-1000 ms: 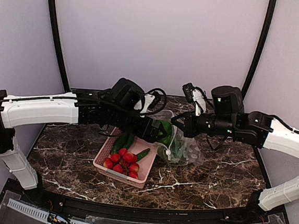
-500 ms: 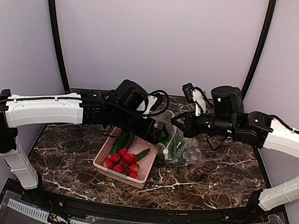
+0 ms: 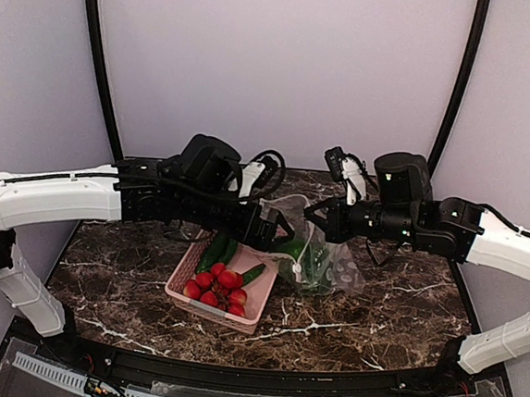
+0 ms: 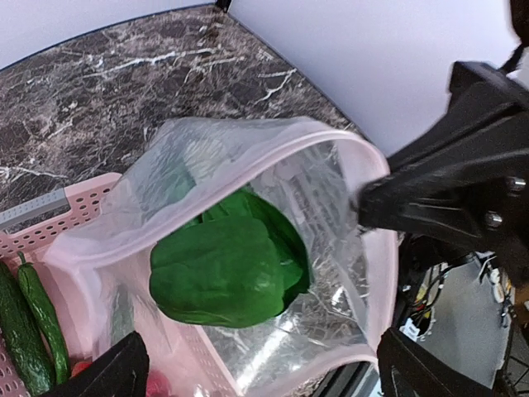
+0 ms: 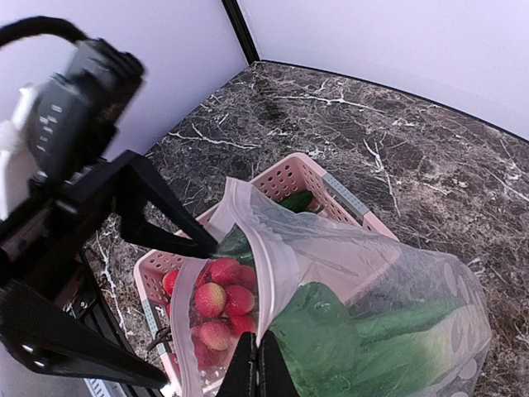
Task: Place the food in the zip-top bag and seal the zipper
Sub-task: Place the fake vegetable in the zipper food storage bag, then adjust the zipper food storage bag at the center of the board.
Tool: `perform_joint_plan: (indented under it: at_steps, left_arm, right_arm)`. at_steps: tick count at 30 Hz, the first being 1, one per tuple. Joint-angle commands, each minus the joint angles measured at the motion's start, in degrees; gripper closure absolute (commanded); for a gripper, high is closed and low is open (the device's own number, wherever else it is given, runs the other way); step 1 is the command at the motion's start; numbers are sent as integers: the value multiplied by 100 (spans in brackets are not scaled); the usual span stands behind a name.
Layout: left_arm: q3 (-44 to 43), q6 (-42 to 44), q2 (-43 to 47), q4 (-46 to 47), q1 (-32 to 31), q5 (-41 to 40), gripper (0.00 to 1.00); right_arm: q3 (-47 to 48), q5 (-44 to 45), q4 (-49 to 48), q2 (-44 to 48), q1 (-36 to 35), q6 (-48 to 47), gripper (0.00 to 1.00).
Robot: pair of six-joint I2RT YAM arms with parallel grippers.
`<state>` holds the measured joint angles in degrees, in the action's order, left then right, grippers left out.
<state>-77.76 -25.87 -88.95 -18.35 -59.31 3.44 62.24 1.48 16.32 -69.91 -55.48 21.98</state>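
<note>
**Holding the bag's mouth open beside the basket**

The right pincer (image 5: pixel 259 364) is clamped shut on the pink zipper strip (image 4: pixel 248 124) of the clear bag (image 3: pixel 333 265) and lifts one side of the mouth. The left pincer (image 4: pixel 263 357) stands wide open and empty just outside that mouth, looking straight into it.

Inside the bag, a green pepper (image 4: pixel 223 273) sits close to the opening. Long green pieces (image 5: pixel 413 318) lie deeper in, running along the bag's length. The pink basket (image 3: pixel 236 315) holds a cluster of red fruits (image 3: pixel 215 287) at its near end and cucumbers (image 3: pixel 212 251) at its far end.

The bag's mouth is raised and faces left and upward toward the left arm, overhanging the basket's far right corner. Its closed end rests on the worktop (image 3: pixel 385 316) to the right, so its long axis slopes down from left to right.

The bag leans against the basket's right side. Bare marble shows to the right of the bag and in front of both containers, up to the worktop's dark front edge.
</note>
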Motion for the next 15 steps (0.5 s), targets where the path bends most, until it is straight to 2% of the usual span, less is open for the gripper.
perform_joint_plan:
  at_steps: [1, 5, 12, 14, 15]
  left_arm:
    - [616, -579, 1022, 320, -8, 140, 3]
    - [1150, -1035, 1472, 204, -2, -74, 8]
    - [1710, -1599, 1459, 320, 46, -146, 18]
    - [1818, -1660, 1394, 475, 81, -112, 24]
    - [1854, -1672, 1342, 522, 122, -80, 31]
  right_arm:
    - [130, 192, -225, 92, -40, 96, 100]
    - [168, 186, -241, 40, -38, 105, 100]
    - [229, 70, -265, -48, -40, 128, 100]
    - [223, 55, -261, -43, -34, 136, 100]
    - [215, 53, -261, -44, -40, 140, 100]
